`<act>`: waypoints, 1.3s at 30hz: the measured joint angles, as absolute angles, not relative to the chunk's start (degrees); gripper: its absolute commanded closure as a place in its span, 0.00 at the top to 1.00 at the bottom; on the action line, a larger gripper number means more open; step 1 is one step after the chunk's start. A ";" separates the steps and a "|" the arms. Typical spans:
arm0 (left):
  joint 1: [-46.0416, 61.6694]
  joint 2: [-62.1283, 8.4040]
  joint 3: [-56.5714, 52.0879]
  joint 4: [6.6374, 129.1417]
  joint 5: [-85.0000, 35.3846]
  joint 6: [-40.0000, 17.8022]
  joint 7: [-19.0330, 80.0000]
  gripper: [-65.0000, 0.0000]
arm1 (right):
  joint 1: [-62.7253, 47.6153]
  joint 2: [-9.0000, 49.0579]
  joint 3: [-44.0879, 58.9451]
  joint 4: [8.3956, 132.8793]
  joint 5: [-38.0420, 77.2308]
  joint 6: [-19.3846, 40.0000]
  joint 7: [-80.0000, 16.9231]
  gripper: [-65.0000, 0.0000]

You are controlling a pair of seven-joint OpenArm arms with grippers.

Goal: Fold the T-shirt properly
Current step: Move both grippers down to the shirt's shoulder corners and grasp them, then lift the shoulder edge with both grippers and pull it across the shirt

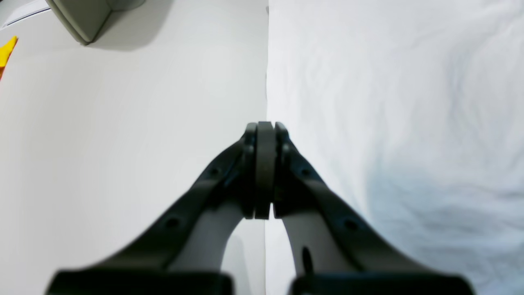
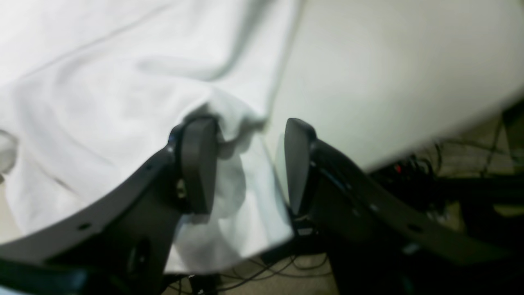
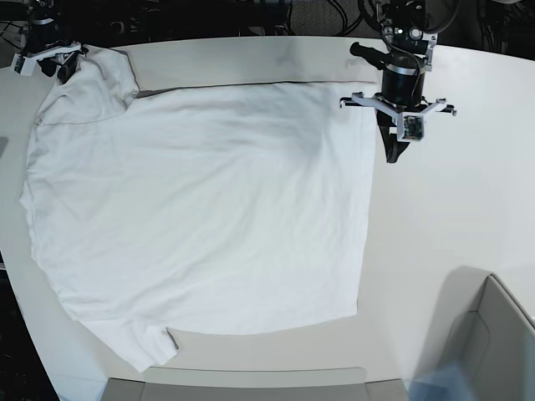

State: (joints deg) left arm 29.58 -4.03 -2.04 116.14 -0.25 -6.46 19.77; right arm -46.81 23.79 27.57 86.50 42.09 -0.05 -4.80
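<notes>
Broadly, the T-shirt [image 3: 196,217] is seen spread nearly flat over the pale surface [image 3: 443,217] in the base view, taking up most of its middle and that view's left part. One sleeve is laid out at the bottom near the front edge, and the other sleeve is drawn up toward the far left corner.

At that far left corner the right claw [image 3: 58,60] is placed against the bunched sleeve. In the right wrist view the right claw [image 2: 249,164] is shown released, its jaws set wide apart. A raised fold of the T-shirt [image 2: 102,102] is draped against the inner face of one pad and hangs down between the two pads, where the cloth passes over the edge of the surface [image 2: 389,73]. The other pad is seen just beside the cloth, and whether it touches cannot be told. Dark cables are visible below the edge.

The left claw [image 3: 395,154] is held at the straight side edge of the shirt, on the base view's right. In the left wrist view the left claw [image 1: 265,127] is shown clenched, its pads pressed together directly over that edge of the T-shirt [image 1: 389,102]. No cloth is seen pinched between them. A grey box [image 1: 86,18] is visible at the top of that view.
</notes>
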 measured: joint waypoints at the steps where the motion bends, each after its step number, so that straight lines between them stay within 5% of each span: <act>1: 30.00 -4.08 -2.09 116.14 -0.25 -6.46 20.18 0.04 | -46.81 24.16 26.68 86.21 42.06 -0.10 -3.64 0.42; 7: 31.38 -4.69 -3.55 116.09 -15.31 -5.96 35.90 0.25 | -46.33 23.49 25.67 86.48 42.06 -0.45 -2.61 0.42; 14: 30.79 -9.17 -19.18 115.66 -45.89 -5.58 48.31 0.28 | -46.24 23.51 25.65 86.59 42.09 -0.30 -2.94 0.42; 21: 29.65 -10.46 -18.96 107.87 -47.66 -5.87 53.93 0.28 | -46.17 23.62 25.63 86.59 42.06 -0.25 -2.98 0.42; 39: 29.85 -10.76 -10.09 100.09 -49.17 -6.90 48.73 0.27 | -45.04 23.57 24.67 86.59 42.09 -0.10 -2.96 0.42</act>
State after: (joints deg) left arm 29.85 -10.76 -10.09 100.09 -49.17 -6.90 48.73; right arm -45.04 23.57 24.67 86.59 42.09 -0.10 -2.96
